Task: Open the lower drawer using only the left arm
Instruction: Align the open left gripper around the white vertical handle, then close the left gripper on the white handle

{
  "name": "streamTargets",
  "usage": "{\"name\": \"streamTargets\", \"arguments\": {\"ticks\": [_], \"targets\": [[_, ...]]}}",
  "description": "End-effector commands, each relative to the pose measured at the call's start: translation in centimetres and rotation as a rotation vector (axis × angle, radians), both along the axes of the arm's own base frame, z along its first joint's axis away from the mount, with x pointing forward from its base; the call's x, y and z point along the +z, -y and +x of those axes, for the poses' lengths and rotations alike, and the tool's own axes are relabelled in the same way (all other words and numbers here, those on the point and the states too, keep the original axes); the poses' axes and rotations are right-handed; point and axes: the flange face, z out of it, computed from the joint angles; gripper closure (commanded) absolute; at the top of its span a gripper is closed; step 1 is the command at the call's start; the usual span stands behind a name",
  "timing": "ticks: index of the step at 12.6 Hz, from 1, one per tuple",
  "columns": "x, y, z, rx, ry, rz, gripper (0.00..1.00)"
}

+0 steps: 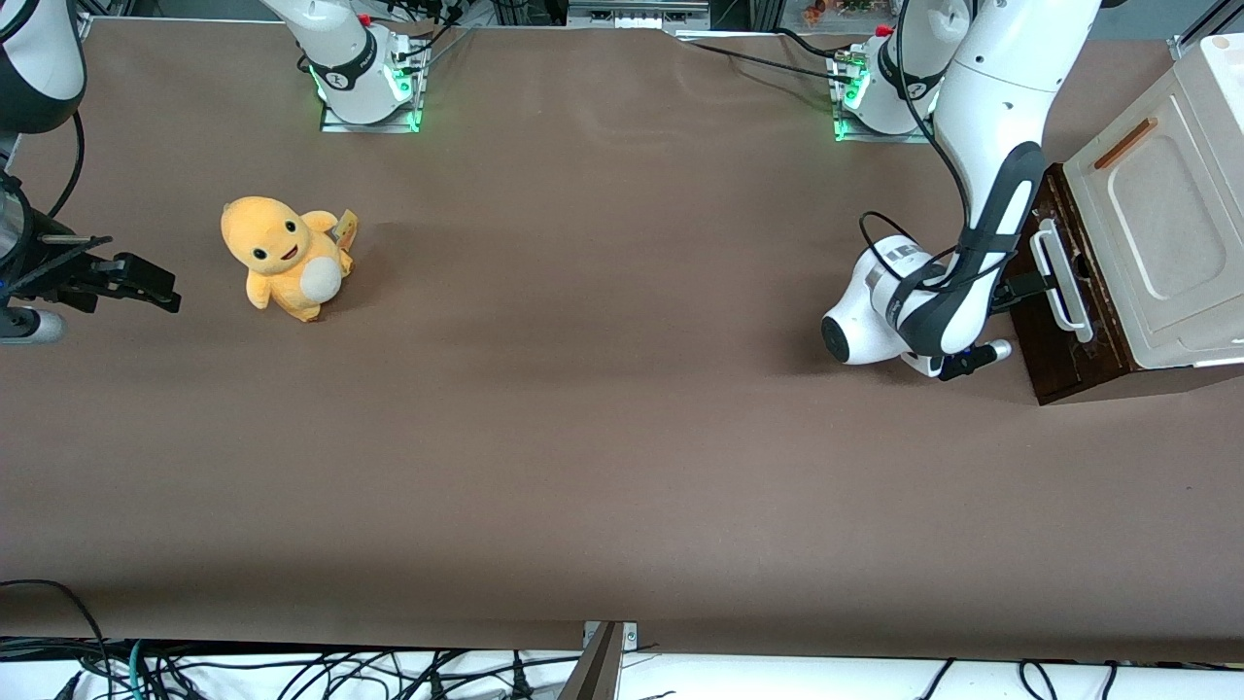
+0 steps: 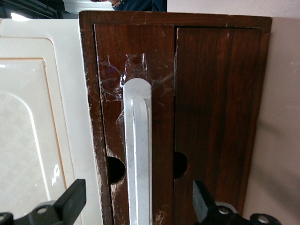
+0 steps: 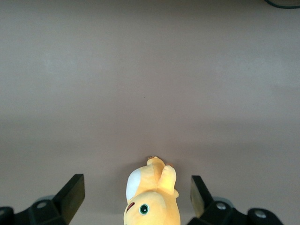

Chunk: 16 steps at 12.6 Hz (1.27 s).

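Dark brown wood marks the lower drawer (image 1: 1054,321), which sits at the working arm's end of the brown table (image 1: 583,437), its front face pushed in flush with the wooden cabinet frame (image 2: 89,93) around it. A white loop handle (image 1: 1059,279) runs along that front, taped down at one end with clear tape (image 2: 136,70). Above the drawer is a cream panel (image 1: 1161,233) with a thin orange-brown handle (image 1: 1125,143).

From where I stand, the left arm (image 1: 1001,117) bends down low in front of the drawer, a black cable (image 1: 923,126) looping along it. Its gripper (image 2: 138,206) hovers squarely at the white handle, fingers (image 2: 70,201) spread wide with the bar lying between them, neither pad touching it. The wrist view shows two round notches in the wood, one on each side of the bar.

Well apart, toward the parked arm's end of the table, a yellow plush toy (image 1: 284,258) lies.
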Motion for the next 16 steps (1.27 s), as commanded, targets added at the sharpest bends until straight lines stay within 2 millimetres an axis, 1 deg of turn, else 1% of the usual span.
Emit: {"name": "streamTargets", "arguments": {"ticks": [1,4,6,13,15,16], "targets": [[-0.5,-1.3,-0.4,-0.017,0.003,0.045,0.0],[-0.7,-1.8,-0.5,-0.018,-0.003,0.051,0.0],[-0.9,-2.6,-0.8,-0.034,-0.014,0.07,0.0],[-1.2,-2.8,-1.2,-0.035,-0.025,0.077,0.0],[-1.2,-3.3,-1.2,-0.028,-0.029,0.077,0.07],[-1.2,-3.3,-1.2,-0.028,-0.029,0.077,0.07]]}}
